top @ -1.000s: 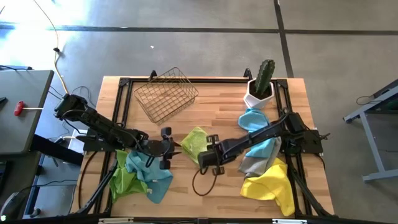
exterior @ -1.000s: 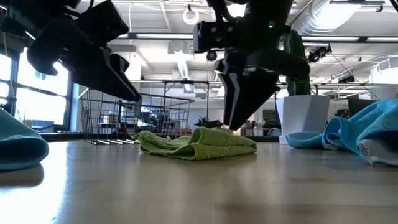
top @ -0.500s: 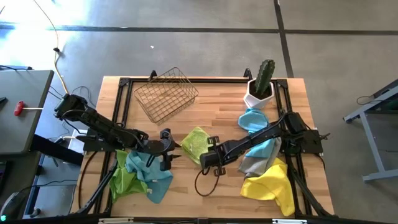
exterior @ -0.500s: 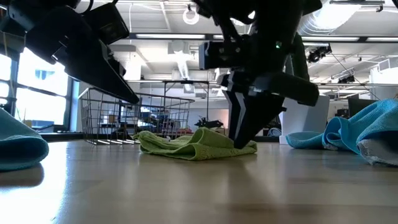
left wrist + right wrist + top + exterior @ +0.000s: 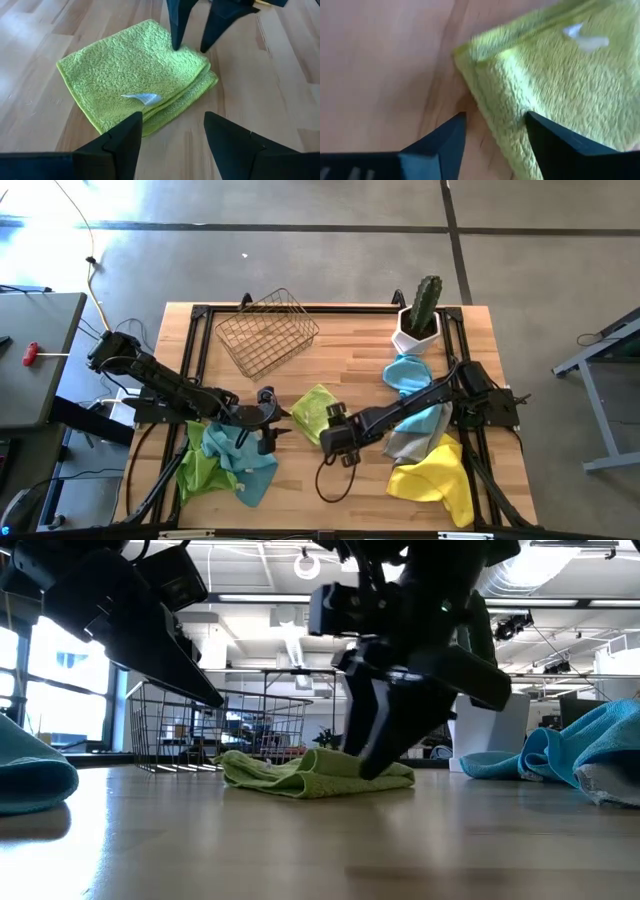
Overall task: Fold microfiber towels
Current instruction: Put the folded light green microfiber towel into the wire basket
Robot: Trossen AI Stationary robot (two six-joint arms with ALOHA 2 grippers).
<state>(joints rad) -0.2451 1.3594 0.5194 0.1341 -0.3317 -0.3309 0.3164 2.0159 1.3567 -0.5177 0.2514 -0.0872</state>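
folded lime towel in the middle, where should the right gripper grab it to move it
Judging by its pose, take the folded lime towel at the stacked corner nearest the right gripper, coming down from above with one finger on each side of the edge. The layers meet there, so one pinch should hold them together.

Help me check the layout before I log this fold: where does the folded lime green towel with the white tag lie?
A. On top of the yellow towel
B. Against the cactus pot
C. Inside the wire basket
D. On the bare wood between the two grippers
D: the folded lime green towel lies flat on the wood, between the left gripper and the right gripper, apart from the wire basket.
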